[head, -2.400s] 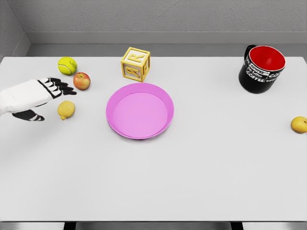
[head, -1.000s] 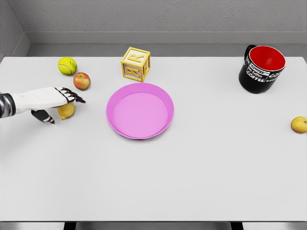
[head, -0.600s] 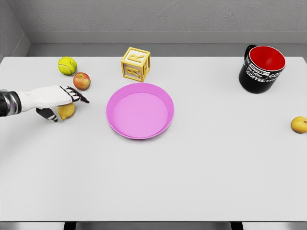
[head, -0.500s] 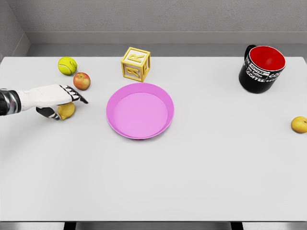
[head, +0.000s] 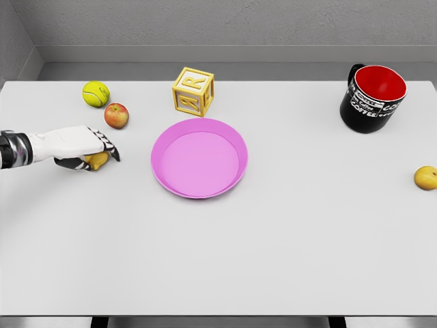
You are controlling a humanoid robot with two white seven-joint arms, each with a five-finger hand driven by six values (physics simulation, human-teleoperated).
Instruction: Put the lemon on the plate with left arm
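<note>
The wooden block (head: 192, 91) at the back of the counter (head: 273, 246) carries raised letters. Its front face shows what looks like a large capital "N", and its top face shows a capital "R". The letters are the same yellow-tan colour as the block's frame.

The black mug (head: 372, 98) with the red inside bears white printing around its outer wall, in two or more lines of block capitals. The lower line appears to read "COFFEE", though the letters are small and curve out of sight round the mug. The line above it is too small to make out.
</note>
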